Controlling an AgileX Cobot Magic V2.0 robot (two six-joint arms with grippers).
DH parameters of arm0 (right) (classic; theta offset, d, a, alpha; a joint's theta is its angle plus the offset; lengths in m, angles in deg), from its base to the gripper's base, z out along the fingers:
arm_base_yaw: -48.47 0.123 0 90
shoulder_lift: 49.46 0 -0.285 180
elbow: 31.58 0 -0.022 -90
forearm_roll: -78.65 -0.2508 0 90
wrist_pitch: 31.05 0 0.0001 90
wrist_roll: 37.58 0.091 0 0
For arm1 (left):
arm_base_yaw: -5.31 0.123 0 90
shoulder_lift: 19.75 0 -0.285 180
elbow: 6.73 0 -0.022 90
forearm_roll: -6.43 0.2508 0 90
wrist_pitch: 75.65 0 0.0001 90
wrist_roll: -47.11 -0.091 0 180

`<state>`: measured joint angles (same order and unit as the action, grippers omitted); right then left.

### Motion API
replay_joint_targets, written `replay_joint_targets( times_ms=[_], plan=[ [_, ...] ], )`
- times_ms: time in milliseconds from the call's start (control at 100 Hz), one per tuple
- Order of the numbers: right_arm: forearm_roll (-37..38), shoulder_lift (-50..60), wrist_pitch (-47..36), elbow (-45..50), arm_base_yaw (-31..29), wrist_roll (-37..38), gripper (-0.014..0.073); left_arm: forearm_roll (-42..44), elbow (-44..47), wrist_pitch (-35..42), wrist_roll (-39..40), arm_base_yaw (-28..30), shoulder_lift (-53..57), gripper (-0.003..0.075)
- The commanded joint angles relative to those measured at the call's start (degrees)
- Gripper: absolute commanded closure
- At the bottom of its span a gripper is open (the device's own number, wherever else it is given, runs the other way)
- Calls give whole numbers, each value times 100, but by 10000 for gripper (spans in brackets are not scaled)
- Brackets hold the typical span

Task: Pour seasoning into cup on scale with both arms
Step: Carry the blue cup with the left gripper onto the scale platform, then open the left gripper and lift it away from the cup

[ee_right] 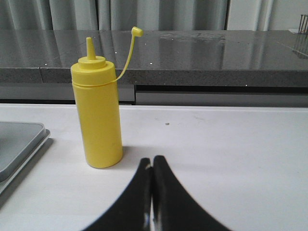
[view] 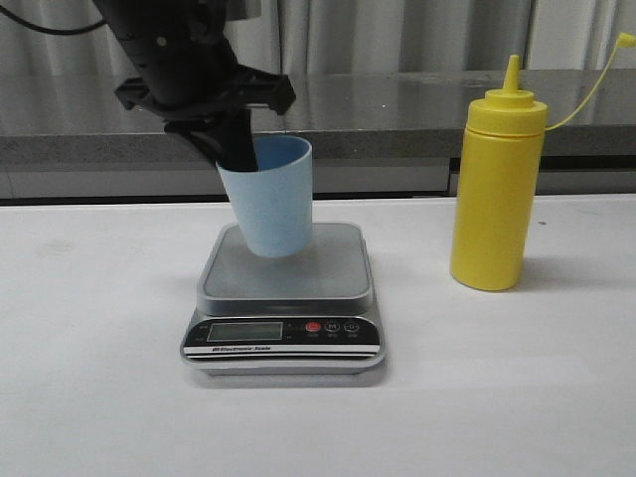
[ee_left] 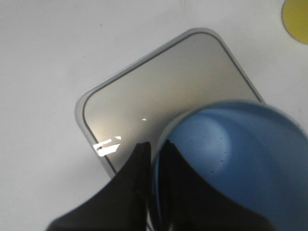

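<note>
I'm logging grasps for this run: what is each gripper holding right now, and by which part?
The left gripper holds the cup by its rim, one finger inside the wall, one outside. The right gripper is shut and holds nothing; the seasoning stands untouched.

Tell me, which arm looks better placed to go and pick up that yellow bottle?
The right. Its gripper is shut, holds nothing, and faces the seasoning bottle standing upright on the table just ahead. The left gripper is busy: it pinches the rim of the cup, which sits tilted over the scale.
</note>
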<state>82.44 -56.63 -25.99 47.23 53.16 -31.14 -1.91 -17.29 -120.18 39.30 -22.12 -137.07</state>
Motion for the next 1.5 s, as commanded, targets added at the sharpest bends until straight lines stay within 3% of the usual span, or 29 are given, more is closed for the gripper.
replay_joint_targets(
  times_ms=[0,130,330,450,900,1000,1240,1490],
  plan=[
    [-6,109,-446,-101,-35,-46,662,-79,-197,200,4,-77,199,740],
    [-6,109,-446,-101,-35,-46,662,-100,-197,172,4,-67,135,699],
    [-6,109,-446,-101,-35,-46,662,-122,-223,151,31,-67,135,415],
    [-6,109,-446,-101,-35,-46,662,-230,-340,110,42,-67,146,349],
    [-6,109,-446,-101,-35,-46,662,-375,-293,46,45,-67,935,364],
    [-6,109,-446,-101,-35,-46,662,-336,-99,70,45,-58,1202,435],
    [-6,109,-446,-101,-35,-46,662,-335,862,613,45,80,2031,740],
    [-6,109,-446,-101,-35,-46,662,-375,2104,1106,55,503,3121,741]
  ],
)
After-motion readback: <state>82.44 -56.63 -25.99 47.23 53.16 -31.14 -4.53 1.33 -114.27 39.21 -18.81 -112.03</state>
